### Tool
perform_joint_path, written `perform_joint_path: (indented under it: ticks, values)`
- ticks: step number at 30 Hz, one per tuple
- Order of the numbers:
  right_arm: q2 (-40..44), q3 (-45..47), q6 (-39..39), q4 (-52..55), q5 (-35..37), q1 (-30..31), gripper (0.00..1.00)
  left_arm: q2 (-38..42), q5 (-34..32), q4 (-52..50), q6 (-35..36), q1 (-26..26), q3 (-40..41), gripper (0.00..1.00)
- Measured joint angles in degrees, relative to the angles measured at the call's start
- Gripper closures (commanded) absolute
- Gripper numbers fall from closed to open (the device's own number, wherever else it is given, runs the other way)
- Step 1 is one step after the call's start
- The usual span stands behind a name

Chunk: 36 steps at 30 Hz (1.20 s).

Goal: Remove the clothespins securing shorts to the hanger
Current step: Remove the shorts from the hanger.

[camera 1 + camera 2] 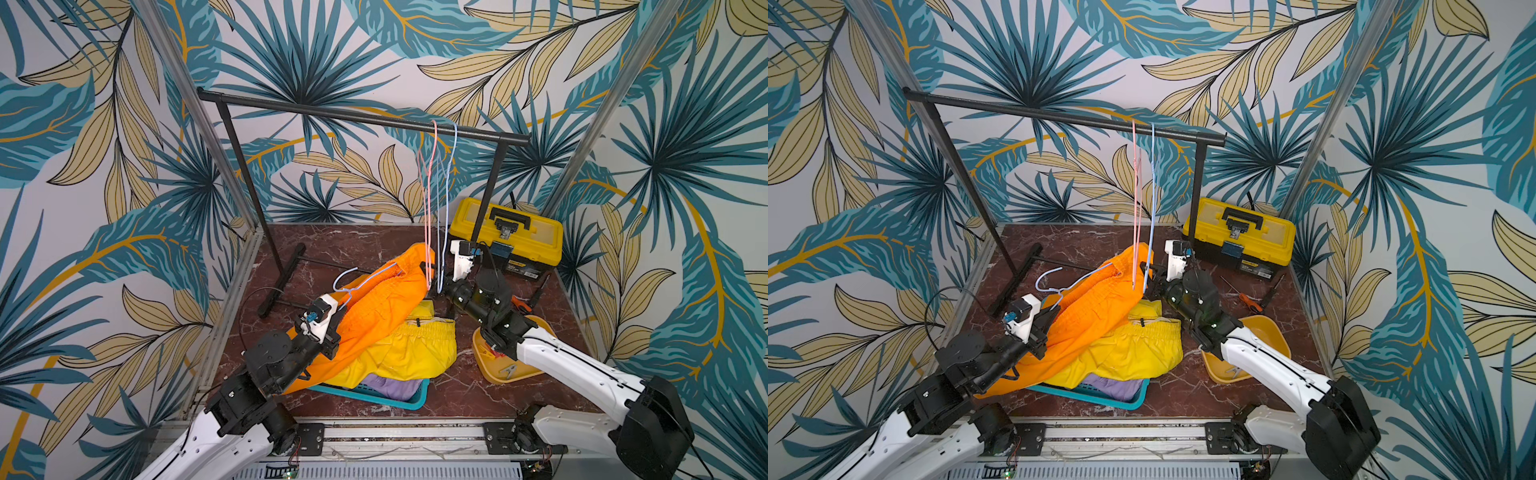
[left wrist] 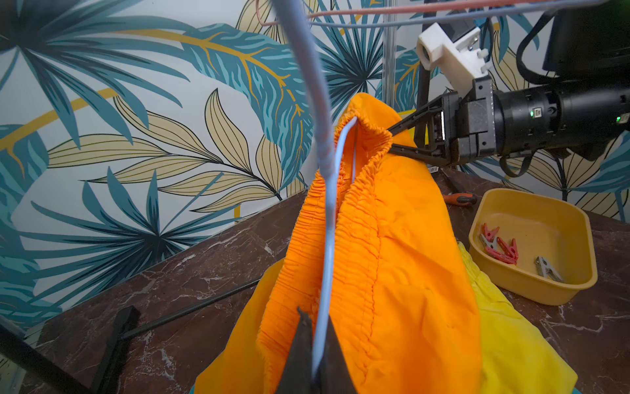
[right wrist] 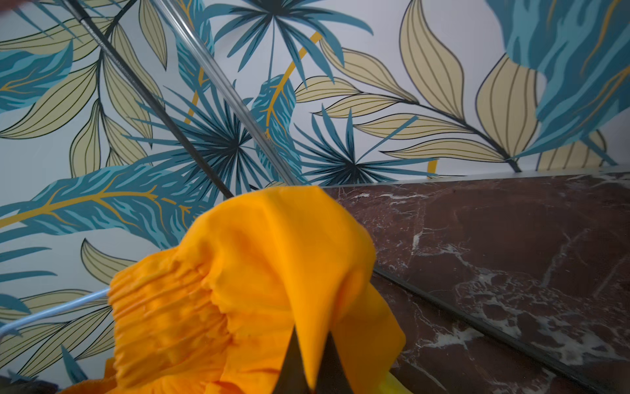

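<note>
Orange shorts point(image 1: 374, 299) drape a pale blue hanger point(image 2: 329, 238) whose wire the left end effector point(image 2: 315, 322) pinches. Right end effector point(image 3: 311, 332), at their two o'clock, clamps their waistband.

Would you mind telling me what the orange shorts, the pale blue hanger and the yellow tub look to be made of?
Orange shorts: thin matte fabric, given soft creases and a gathered elastic waistband. Pale blue hanger: probably coated wire, thin, smooth, twisted at the neck. Yellow tub: likely moulded plastic, with smooth, slightly glossy walls and rounded rim.
</note>
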<state>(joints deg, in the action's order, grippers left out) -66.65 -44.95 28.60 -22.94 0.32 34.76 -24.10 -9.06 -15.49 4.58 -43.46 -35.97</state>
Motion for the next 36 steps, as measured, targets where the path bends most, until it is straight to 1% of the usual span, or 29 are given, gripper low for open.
perform_joint_path:
  ticks: [5,8,11,15,18,22,25,31,36]
  values:
    - [5.1,0.6,1.2,3.2,7.9,0.6,1.00,4.0,-0.3,-0.2,-0.4,-0.2,0.4,1.00]
    - [7.0,1.9,2.6,4.7,12.2,0.5,1.00,4.0,0.1,-0.6,-0.6,-0.2,0.4,1.00]
    - [8.3,3.3,4.0,6.3,15.0,0.0,1.00,3.6,0.9,-1.4,-0.6,-0.3,0.3,1.00]
    - [9.4,3.9,5.5,7.2,16.9,-1.1,1.00,1.9,2.3,-3.3,-0.6,-0.4,-0.3,1.00]
    - [9.5,3.8,6.6,6.8,17.3,-1.4,1.00,-1.2,3.1,-3.6,-0.6,-0.6,-1.4,1.00]
    - [9.5,3.3,7.9,6.5,19.3,-1.8,1.00,-5.9,3.0,-3.6,0.0,-2.7,-2.5,1.00]
    - [9.2,1.8,8.3,6.3,21.1,-1.9,1.00,-7.6,2.6,-3.7,0.6,-4.3,-2.6,1.00]
    - [7.2,-2.7,8.3,6.8,23.5,-1.9,1.00,-6.1,2.9,-3.2,1.8,-6.0,-2.6,1.00]
    - [6.4,-3.7,8.3,9.0,25.2,-2.2,1.00,-3.4,5.4,-3.3,2.9,-7.0,-2.6,1.00]
